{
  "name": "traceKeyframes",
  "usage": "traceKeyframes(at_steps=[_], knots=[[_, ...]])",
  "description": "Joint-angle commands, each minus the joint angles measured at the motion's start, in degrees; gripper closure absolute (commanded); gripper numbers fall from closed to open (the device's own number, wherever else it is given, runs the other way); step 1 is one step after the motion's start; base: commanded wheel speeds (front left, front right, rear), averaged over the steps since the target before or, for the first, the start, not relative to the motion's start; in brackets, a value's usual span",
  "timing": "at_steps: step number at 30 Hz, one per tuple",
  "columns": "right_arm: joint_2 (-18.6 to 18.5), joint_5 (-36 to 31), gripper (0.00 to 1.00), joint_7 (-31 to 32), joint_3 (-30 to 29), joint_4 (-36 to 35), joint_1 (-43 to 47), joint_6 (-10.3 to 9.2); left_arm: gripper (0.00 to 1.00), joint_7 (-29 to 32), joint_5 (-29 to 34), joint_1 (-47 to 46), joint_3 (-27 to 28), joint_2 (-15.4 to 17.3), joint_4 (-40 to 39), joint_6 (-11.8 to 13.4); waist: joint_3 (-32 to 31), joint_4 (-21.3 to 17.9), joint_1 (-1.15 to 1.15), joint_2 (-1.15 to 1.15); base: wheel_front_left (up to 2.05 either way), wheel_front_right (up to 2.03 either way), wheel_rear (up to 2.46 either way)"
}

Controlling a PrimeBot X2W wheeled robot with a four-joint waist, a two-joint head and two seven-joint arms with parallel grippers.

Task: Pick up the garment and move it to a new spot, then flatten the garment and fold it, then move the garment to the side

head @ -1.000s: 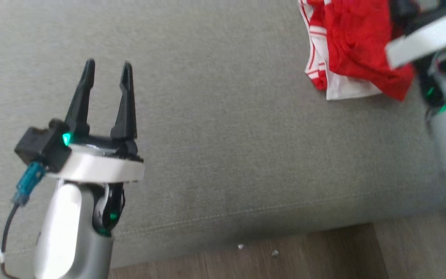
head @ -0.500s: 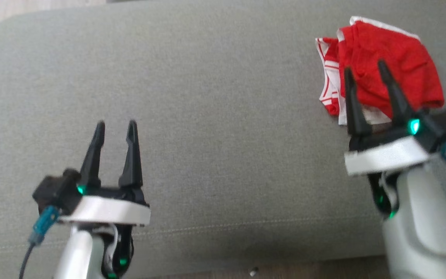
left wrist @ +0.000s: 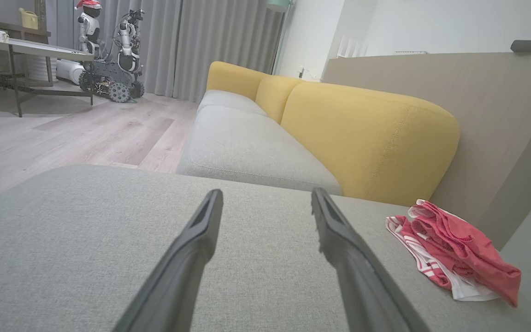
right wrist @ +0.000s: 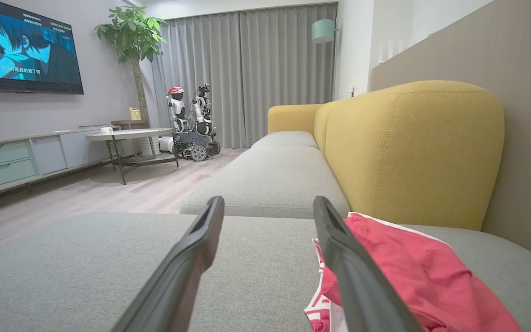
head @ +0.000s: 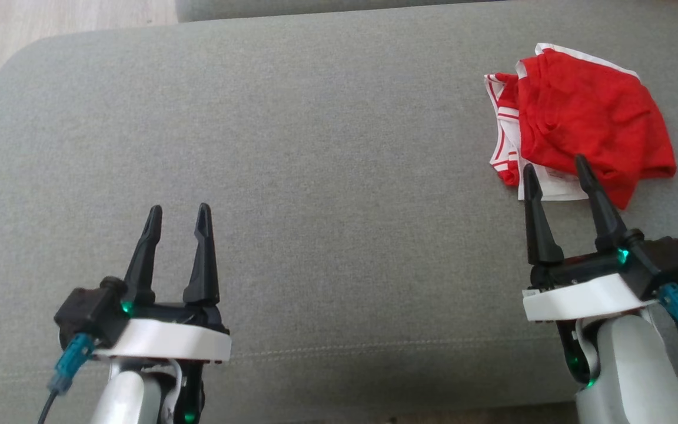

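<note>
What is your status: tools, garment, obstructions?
Left tool open, empty. Right tool open, at near edge of garment. It lies crumpled on grey cushion. Nothing between.

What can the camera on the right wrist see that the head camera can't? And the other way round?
Right wrist camera, of the two: the TV, the leafy plant, the yellow sofa back and another robot by the curtains.
Head camera, of the two: the left gripper, open over the bare grey cushion.
Both: the red garment lying crumpled on the grey cushion, and the right gripper, open, with its fingertips close by the garment's near edge.
</note>
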Motion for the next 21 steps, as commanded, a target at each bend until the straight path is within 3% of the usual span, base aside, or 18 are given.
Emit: traceKeyframes(at_steps=[1,10,21], knots=[[0.6,0.2,0.0,-0.6,1.5,-2.2,-0.6,0.25,0.0,-0.3,-0.3,-1.4,1.8,0.3,-1.9,0.3,-0.1,0.0,0.0,0.0,0.0,0.0,0.0],[0.6,1.1,0.0,-0.7,2.3,-1.9,-0.7,0.25,0.0,-0.3,-0.9,-1.1,2.8,0.3,-1.2,2.9,-0.1,0.0,0.0,0.0,0.0,0.0,0.0],[0.6,1.4,0.0,-0.8,2.9,-0.9,-1.3,0.25,0.0,-0.3,-0.2,-1.4,2.7,0.3,0.6,4.1,-0.1,1.2,0.0,0.0,0.0,0.0,0.0]])
